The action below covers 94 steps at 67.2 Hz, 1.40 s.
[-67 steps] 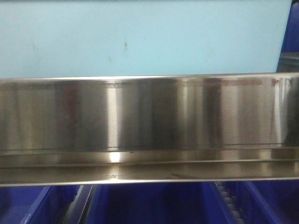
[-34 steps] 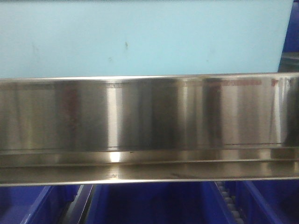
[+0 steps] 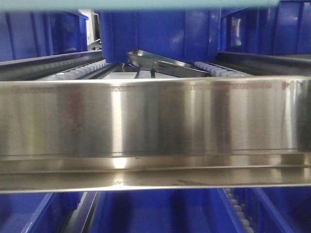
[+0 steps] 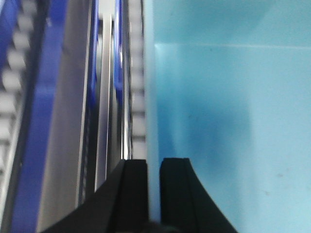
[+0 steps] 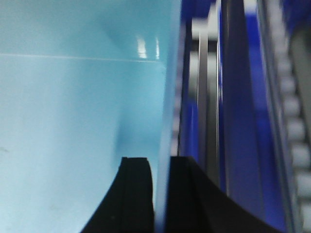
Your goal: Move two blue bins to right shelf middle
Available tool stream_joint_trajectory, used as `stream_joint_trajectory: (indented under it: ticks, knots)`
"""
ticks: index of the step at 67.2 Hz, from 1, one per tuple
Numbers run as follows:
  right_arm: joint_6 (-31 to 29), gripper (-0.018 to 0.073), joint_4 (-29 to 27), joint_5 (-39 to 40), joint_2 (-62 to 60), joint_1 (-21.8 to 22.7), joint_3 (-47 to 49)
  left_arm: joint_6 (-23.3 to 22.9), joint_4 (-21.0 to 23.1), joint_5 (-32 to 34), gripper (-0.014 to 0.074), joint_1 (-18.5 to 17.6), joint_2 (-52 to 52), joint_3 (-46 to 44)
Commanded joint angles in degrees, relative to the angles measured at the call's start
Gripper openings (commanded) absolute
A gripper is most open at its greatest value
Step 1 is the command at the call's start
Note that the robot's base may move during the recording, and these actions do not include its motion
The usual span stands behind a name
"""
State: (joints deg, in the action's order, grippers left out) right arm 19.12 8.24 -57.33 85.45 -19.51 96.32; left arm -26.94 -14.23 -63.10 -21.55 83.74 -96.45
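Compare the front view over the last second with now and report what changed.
The pale blue bin has risen almost out of the front view. Only a thin strip is left at the top edge, which bares the dark blue bins and roller tracks behind it. The wrist views now show the left gripper and right gripper each clamped on a wall of it. The steel front rail stayed put.

Shiny brushed steel rail [image 3: 155, 121], smooth pale plastic bin [image 4: 228, 121]

White rollers [image 4: 138, 104] run just ahead of the left fingers [image 4: 133, 187]; dark blue bins [image 3: 160, 29] stand beyond; a steel tray [image 3: 165, 63] lies tilted between the rollers.
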Motion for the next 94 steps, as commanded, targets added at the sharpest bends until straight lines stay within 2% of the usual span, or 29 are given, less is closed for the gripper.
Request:
stream_joint_trajectory:
  ticks: [1,9,24,94]
  knots:
    - [-0.2,-0.0167,4.67,5.12,-2.87,0.15,0.79,-0.37,-4.08,1.52,-0.0111,0.11,-1.83,-3.07]
    - [-0.2,-0.0167,4.96,9.67,-4.6,0.15,0.79,-0.37,-4.06,5.53,-0.0111,0.11,-2.83,-5.43]
    - [-0.2,-0.0167,5.32,14.17,-6.13,0.15,0.79,-0.37,-4.37,5.93,-0.0111,0.11,-3.43,-6.7]
    - [-0.2,-0.0167,5.32,14.17,-6.13,0.15,0.79,-0.37,-4.37,5.93,-0.0111,0.11,-3.43,-6.7]
